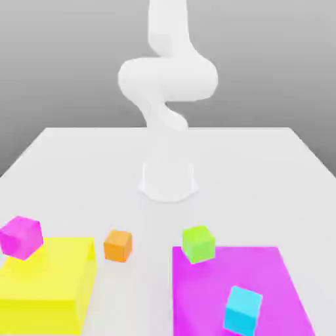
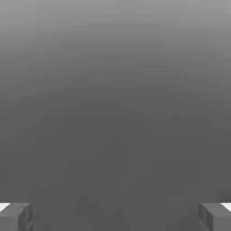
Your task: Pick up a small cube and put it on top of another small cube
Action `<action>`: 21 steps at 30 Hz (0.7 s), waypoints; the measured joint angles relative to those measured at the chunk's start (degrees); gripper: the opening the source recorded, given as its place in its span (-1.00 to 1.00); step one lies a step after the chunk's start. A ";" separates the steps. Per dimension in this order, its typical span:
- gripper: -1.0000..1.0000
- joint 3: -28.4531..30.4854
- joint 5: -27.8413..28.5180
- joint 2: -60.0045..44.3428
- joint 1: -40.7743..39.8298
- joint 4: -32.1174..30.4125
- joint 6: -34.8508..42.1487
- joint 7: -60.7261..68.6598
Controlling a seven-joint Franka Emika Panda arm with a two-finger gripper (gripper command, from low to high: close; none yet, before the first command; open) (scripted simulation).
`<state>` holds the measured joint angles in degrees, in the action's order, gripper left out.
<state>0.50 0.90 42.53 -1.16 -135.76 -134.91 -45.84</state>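
Note:
The small orange cube (image 1: pixel 118 245) rests on the white table (image 1: pixel 262 170) near the front, between the yellow block and the flat magenta block. The small magenta-pink cube (image 1: pixel 21 237) sits at the far corner of the yellow block, at the exterior view's left. In the hand view my gripper (image 2: pixel 115 216) is open, its two grey fingertips (image 2: pixel 16 216) wide apart with nothing between them and plain grey background beyond. My white arm (image 1: pixel 167 79) rises from its base (image 1: pixel 168 180) and leaves the picture at the top.
A big yellow block (image 1: pixel 49 282) stands at the front left of the exterior view. A big flat magenta block (image 1: pixel 216 289) lies at the front right, with a lime-green cube (image 1: pixel 198 243) at its far corner and a cyan cube (image 1: pixel 242 310) on it.

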 joint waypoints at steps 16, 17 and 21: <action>0.00 7.90 4.70 -27.99 -10.13 -32.00 -25.50 1.89; 0.00 8.72 4.60 -31.24 -10.68 -33.94 -28.15 2.40; 0.00 8.14 -1.04 -44.03 -11.75 -35.63 -38.29 6.86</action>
<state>8.65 -0.14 -1.50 -12.91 -171.39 -173.20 -38.97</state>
